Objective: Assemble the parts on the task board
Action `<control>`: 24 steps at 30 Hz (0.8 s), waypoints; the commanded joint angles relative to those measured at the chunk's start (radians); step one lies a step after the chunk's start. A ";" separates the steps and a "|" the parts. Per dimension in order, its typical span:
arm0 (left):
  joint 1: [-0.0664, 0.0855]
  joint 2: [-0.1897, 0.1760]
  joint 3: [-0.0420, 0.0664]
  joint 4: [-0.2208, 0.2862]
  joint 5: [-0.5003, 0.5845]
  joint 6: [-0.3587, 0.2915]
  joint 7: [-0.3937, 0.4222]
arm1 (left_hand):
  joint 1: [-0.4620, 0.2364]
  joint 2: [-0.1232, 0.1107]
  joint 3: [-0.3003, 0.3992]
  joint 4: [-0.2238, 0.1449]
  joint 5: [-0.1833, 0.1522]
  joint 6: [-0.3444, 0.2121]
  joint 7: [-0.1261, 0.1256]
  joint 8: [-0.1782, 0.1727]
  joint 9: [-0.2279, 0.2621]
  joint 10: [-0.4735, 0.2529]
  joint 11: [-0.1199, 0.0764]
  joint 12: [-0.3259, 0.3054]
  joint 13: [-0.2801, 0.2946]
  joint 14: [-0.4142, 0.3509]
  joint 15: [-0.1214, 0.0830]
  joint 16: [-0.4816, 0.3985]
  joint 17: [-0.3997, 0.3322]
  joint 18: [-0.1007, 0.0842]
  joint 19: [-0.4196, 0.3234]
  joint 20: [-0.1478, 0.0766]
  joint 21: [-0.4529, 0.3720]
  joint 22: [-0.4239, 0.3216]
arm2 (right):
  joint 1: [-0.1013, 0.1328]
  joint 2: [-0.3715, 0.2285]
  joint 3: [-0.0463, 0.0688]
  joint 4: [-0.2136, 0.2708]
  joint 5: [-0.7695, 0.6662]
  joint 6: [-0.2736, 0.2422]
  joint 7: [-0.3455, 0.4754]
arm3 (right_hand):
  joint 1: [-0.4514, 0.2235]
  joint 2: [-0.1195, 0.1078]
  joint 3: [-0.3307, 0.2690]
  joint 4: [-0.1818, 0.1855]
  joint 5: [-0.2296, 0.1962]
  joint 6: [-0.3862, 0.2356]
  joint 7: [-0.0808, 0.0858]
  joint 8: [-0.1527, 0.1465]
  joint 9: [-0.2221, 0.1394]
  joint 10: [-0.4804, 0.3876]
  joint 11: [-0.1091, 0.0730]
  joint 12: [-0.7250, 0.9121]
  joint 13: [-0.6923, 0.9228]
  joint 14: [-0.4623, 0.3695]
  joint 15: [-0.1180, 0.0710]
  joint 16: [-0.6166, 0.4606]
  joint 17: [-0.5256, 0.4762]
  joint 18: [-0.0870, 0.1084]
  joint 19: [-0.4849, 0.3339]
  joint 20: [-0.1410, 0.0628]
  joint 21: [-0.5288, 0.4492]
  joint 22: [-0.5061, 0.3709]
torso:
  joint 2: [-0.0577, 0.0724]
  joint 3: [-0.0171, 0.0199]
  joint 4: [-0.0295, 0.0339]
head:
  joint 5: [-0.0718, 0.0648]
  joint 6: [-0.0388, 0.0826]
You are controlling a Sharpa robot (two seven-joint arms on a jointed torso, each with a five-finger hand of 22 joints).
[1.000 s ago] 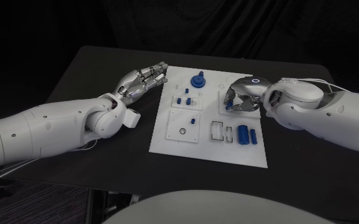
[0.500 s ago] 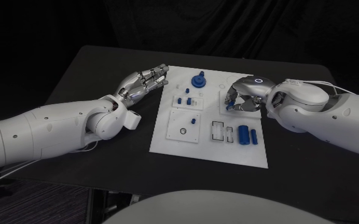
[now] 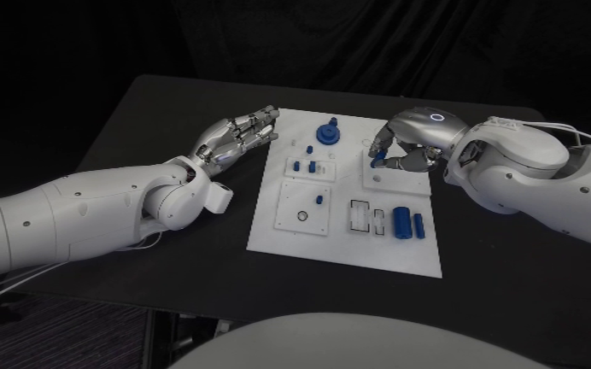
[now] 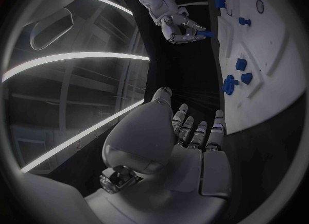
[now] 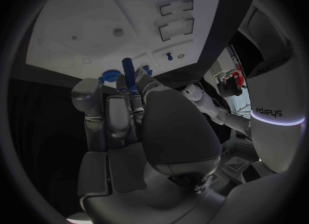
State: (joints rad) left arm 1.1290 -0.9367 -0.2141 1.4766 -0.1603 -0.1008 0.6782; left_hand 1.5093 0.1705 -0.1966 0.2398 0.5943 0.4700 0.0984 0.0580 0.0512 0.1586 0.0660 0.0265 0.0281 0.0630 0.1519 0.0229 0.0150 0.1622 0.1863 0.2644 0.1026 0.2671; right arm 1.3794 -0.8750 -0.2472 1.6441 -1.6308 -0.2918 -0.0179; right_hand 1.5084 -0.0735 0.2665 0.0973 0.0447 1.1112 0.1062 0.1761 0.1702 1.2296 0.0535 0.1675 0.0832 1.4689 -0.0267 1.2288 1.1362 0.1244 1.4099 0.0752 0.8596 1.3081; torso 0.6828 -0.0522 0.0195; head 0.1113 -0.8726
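The white task board (image 3: 323,241) lies in the middle of the black table. My right hand (image 3: 403,143) hovers over the board's far right part and pinches a small blue peg (image 3: 377,158) at its fingertips; the peg (image 5: 128,71) stands up between the fingers (image 5: 119,105) in the right wrist view. My left hand (image 3: 239,136) stays at the board's left edge, fingers apart and holding nothing. Standing in the board's far side is a blue knob (image 3: 326,132). Two blue cylinders (image 3: 400,220) lie at the near right. The left wrist view shows the left hand (image 4: 190,147), the board (image 4: 270,64) and the right hand (image 4: 175,22).
Small blue pieces (image 3: 304,166) sit in a white block at mid-board, and another (image 3: 318,200) is on a square plate with a round hole (image 3: 300,215). Two rectangular slots (image 3: 357,214) lie beside the cylinders. Bare black table (image 3: 160,121) surrounds the board.
My right hand has risen and drawn back from the board's surface with the blue peg in its fingertips. The left hand has stayed in place.
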 commanded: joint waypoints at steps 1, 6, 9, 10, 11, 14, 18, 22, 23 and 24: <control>-0.002 0.000 0.001 0.002 0.000 0.009 0.097 | 0.010 0.000 0.003 -0.001 0.006 0.002 0.004 0.000 0.001 0.002 0.006 -0.001 -0.001 -0.006 0.000 -0.002 -0.001 0.019 -0.006 0.003 -0.004 -0.001 | 0.012 -0.007 0.001 0.039 -0.002 -0.043 -0.014 | 0.008 -0.001 0.003 -0.008 0.003 0.007 0.000 0.003 0.001 0.016 -0.011 0.002 0.001 0.014 -0.008 0.004 0.001 -0.014 0.001 -0.005 0.007 0.117 | 0.001 -0.0006 0.0004 | 0.000 0.000; -0.002 0.005 0.001 -0.002 0.000 0.011 0.097 | 0.010 0.000 0.003 -0.001 0.006 0.001 0.004 0.000 0.001 0.001 0.006 -0.001 -0.002 -0.006 -0.001 -0.002 -0.001 0.019 -0.007 0.003 -0.005 -0.002 | 0.020 0.009 0.000 0.091 -0.002 -0.012 -0.010 | 0.009 -0.003 0.003 -0.010 0.003 0.006 0.000 0.001 0.001 0.017 -0.011 0.001 0.000 0.013 -0.008 0.002 -0.002 -0.014 0.002 -0.005 0.010 0.117 | 0.001 -0.0019 0.0020 | 0.000 0.000; -0.002 0.007 0.001 -0.003 0.000 0.012 0.096 | 0.010 0.000 0.003 -0.001 0.006 -0.002 0.004 0.000 0.001 0.000 0.006 -0.001 -0.002 -0.007 -0.001 -0.002 -0.001 0.019 -0.007 0.003 -0.005 -0.002 | 0.017 0.038 0.000 0.107 -0.002 0.008 -0.004 | 0.011 -0.004 0.005 -0.013 0.003 0.003 0.001 -0.002 0.000 0.020 -0.012 0.001 0.000 0.012 -0.008 0.001 -0.003 -0.014 0.001 -0.006 0.008 0.117 | 0.002 -0.0019 0.0024 | -0.001 0.000; -0.002 0.008 0.001 -0.003 0.000 0.012 0.096 | 0.010 0.000 0.003 -0.001 0.006 -0.002 0.004 0.000 0.001 0.000 0.006 -0.001 -0.002 -0.007 -0.001 -0.002 -0.001 0.019 -0.007 0.003 -0.005 -0.002 | 0.014 0.051 0.000 0.110 -0.005 0.011 -0.001 | 0.011 -0.004 0.005 -0.013 0.003 0.003 0.001 -0.002 0.000 0.020 -0.012 0.001 0.000 0.012 -0.008 0.001 -0.003 -0.014 0.001 -0.006 0.008 0.117 | 0.002 -0.0021 0.0023 | 0.000 0.000; -0.002 0.008 0.001 -0.004 0.000 0.012 0.096 | 0.010 0.000 0.004 -0.001 0.006 -0.001 0.005 0.000 0.001 0.000 0.007 -0.002 -0.002 -0.007 -0.002 -0.003 -0.001 0.019 -0.008 0.003 -0.005 -0.003 | 0.011 0.061 0.000 0.111 -0.009 0.012 0.003 | 0.014 -0.003 0.007 -0.015 0.003 0.003 0.001 -0.003 0.000 0.021 -0.012 0.000 0.000 0.012 -0.008 0.001 -0.003 -0.014 0.000 -0.006 0.007 0.117 | 0.002 -0.0018 0.0019 | 0.001 0.000; -0.002 0.006 0.001 -0.001 0.000 0.011 0.096 | 0.010 0.000 0.004 -0.001 0.006 -0.001 0.005 0.000 0.001 0.000 0.007 -0.002 -0.002 -0.007 -0.002 -0.003 -0.001 0.019 -0.008 0.003 -0.005 -0.003 | -0.003 0.097 0.000 0.106 -0.024 0.013 0.014 | 0.016 -0.004 0.008 -0.018 0.003 0.002 0.001 -0.004 0.000 0.022 -0.012 -0.001 0.000 0.012 -0.008 0.001 -0.003 -0.014 -0.001 -0.006 0.005 0.116 | 0.002 -0.0018 0.0023 | -0.001 0.000; -0.002 -0.001 0.001 0.003 0.000 0.010 0.095 | 0.010 0.000 0.004 -0.001 0.006 -0.001 0.005 0.000 0.001 0.000 0.007 -0.002 -0.002 -0.007 -0.002 -0.003 -0.001 0.019 -0.008 0.003 -0.005 -0.003 | -0.028 0.146 0.000 0.086 -0.042 0.016 0.031 | 0.018 -0.004 0.009 -0.020 0.003 0.002 0.002 -0.005 0.001 0.022 -0.012 -0.002 0.000 0.013 -0.008 0.004 0.000 -0.014 0.000 -0.006 0.011 0.118 | 0.004 -0.0007 0.0034 | 0.001 0.000; -0.002 -0.003 0.001 0.004 0.000 0.010 0.095 | 0.010 0.000 0.004 -0.001 0.006 -0.001 0.005 0.000 0.001 0.000 0.007 -0.002 -0.002 -0.007 -0.002 -0.003 -0.001 0.019 -0.008 0.003 -0.005 -0.003 | -0.054 0.183 0.000 0.061 -0.062 0.022 0.042 | 0.019 -0.005 0.010 -0.022 0.003 0.002 0.002 -0.006 0.001 0.023 -0.012 -0.002 0.000 0.013 -0.008 0.006 0.003 -0.015 0.001 -0.006 0.014 0.118 | 0.003 -0.0004 0.0042 | 0.000 0.000; -0.002 -0.003 0.001 0.005 0.000 0.010 0.094 | 0.010 0.001 0.004 -0.001 0.007 -0.001 0.005 -0.001 0.000 0.000 0.007 -0.001 -0.002 -0.007 -0.002 -0.003 -0.001 0.019 -0.009 0.002 -0.005 -0.004 | -0.062 0.194 0.000 0.053 -0.065 0.024 0.045 | 0.019 -0.005 0.010 -0.022 0.003 0.002 0.002 -0.006 0.001 0.023 -0.012 -0.002 0.000 0.013 -0.008 0.006 0.003 -0.015 0.001 -0.006 0.014 0.118 | 0.002 -0.0005 0.0044 | 0.001 0.000; -0.002 -0.004 0.001 0.005 0.000 0.010 0.094 | 0.010 0.001 0.004 -0.001 0.007 -0.001 0.005 -0.001 0.000 0.000 0.007 -0.001 -0.002 -0.007 -0.002 -0.003 -0.001 0.019 -0.009 0.002 -0.005 -0.004 | -0.070 0.204 0.000 0.044 -0.070 0.026 0.048 | 0.019 -0.005 0.010 -0.022 0.003 0.002 0.002 -0.006 0.001 0.023 -0.012 -0.002 0.000 0.013 -0.008 0.006 0.003 -0.015 0.001 -0.006 0.014 0.118 | 0.002 -0.0006 0.0041 | 0.002 0.000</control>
State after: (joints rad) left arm 1.1286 -0.9406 -0.2141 1.4787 -0.1603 -0.1008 0.6783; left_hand 1.5092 0.1703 -0.1966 0.2399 0.5962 0.4700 0.0984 0.0580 0.0510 0.1587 0.0659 0.0265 0.0273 0.0630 0.1519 0.0229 0.0150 0.1623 0.1827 0.2680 0.1026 0.2642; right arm 1.3161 -0.6759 -0.2474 1.6944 -1.6641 -0.2787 0.0091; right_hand 1.5160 -0.0813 0.2776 0.0807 0.0454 1.1110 0.1063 0.1740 0.1700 1.2330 0.0569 0.1651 0.0820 1.4653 -0.0303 1.2281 1.1385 0.1246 1.4099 0.0752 0.8703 1.3078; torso 0.6858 -0.0530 0.0230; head 0.1120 -0.8726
